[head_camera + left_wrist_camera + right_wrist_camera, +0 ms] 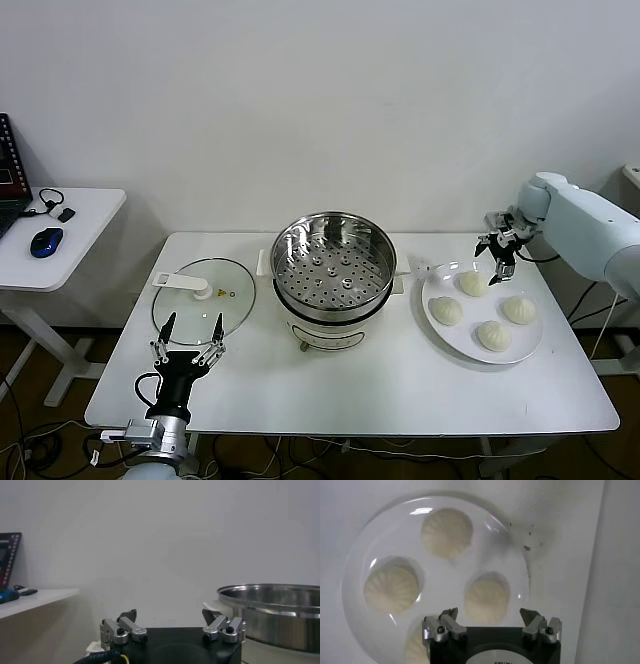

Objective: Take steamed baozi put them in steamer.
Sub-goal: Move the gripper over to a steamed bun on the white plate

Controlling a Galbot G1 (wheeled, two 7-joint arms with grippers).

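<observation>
Starting at the left end of the surface (400, 395), our left tool (189, 333) sits parked at the near-left edge, its fingers spread apart and holding nothing, just in front of the glass lid (203, 300) that lies flat there, set aside, we'd say, so the pot stays open for loading. Moving to the middle, the steamer (330, 265) stands toward the back edge with its perforated tray bare: not one bun is in it yet. Over on the right, the white plate (436, 285) carries all four steamed baozi (446, 310), spaced apart from one another, which should give us room to slip fingers around a single bun. Our right tool (497, 250) hovers above the plate's far edge, near the back-right corner of the surface, pointing down, jaws wide apart and empty; in the wrist view the right tool's fingers (449, 616) frame the bun closest to it without touching. We judge we are lined up for the first pick, with a descent and a gentle close to come, since soft dough would dent under a hard squeeze.
</observation>
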